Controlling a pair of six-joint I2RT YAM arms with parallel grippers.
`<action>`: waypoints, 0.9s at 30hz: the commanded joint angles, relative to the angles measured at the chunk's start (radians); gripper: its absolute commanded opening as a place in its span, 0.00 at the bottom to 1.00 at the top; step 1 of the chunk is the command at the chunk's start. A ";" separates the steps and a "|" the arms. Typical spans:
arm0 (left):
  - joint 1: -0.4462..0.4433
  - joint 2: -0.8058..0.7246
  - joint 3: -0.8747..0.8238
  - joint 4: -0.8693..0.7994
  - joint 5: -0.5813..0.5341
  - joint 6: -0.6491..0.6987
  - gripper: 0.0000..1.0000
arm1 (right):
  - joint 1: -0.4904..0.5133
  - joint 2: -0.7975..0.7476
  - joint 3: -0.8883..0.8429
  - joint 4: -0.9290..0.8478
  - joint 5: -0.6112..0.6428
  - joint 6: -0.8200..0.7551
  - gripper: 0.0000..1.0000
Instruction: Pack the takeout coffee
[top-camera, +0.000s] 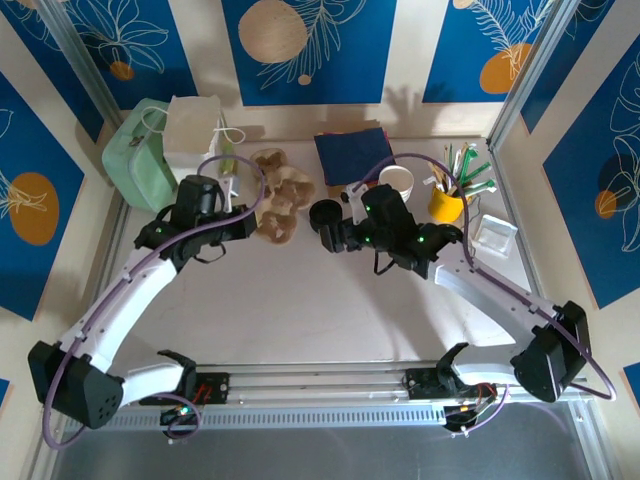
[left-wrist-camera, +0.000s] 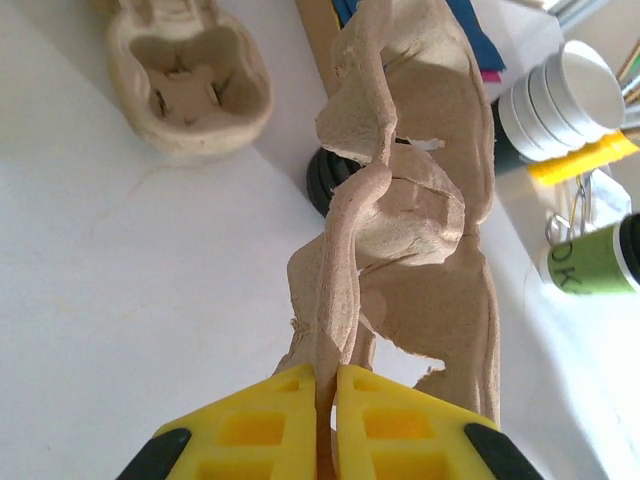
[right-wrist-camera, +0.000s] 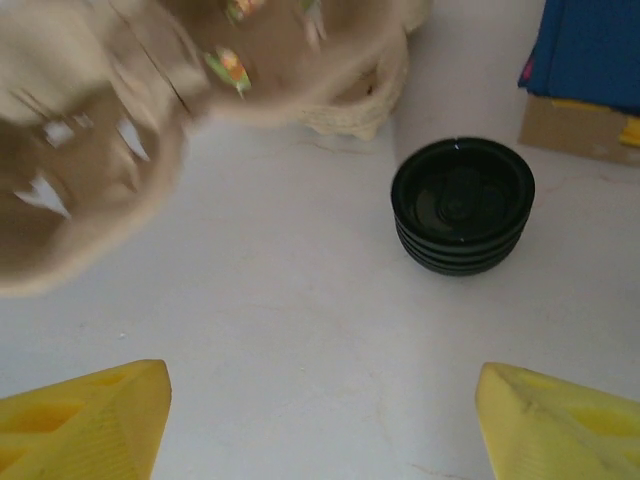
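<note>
While clamping pulp cup carrier (left-wrist-camera: 410, 230) in closed left tool (left-wrist-camera: 327, 392), holds right tool (right-wrist-camera: 320, 410) wide open, empty, facing lid stack (right-wrist-camera: 462, 205) upper right of frame. Cannot locate takeout coffee; nearer arm undecided.

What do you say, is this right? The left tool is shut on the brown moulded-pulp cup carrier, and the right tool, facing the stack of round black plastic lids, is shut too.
Not quite: the right tool is open, its yellow fingers wide apart in the right wrist view. The left tool does clamp the pulp carrier.
</note>
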 joint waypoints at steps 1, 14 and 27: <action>0.009 -0.054 -0.052 -0.034 0.087 0.062 0.11 | 0.050 0.023 0.115 -0.207 0.018 -0.028 0.80; 0.007 -0.180 -0.164 -0.017 0.203 0.075 0.11 | 0.246 0.315 0.539 -0.526 0.206 -0.012 0.78; 0.007 -0.217 -0.180 -0.018 0.237 0.089 0.11 | 0.252 0.468 0.668 -0.539 0.158 -0.083 0.72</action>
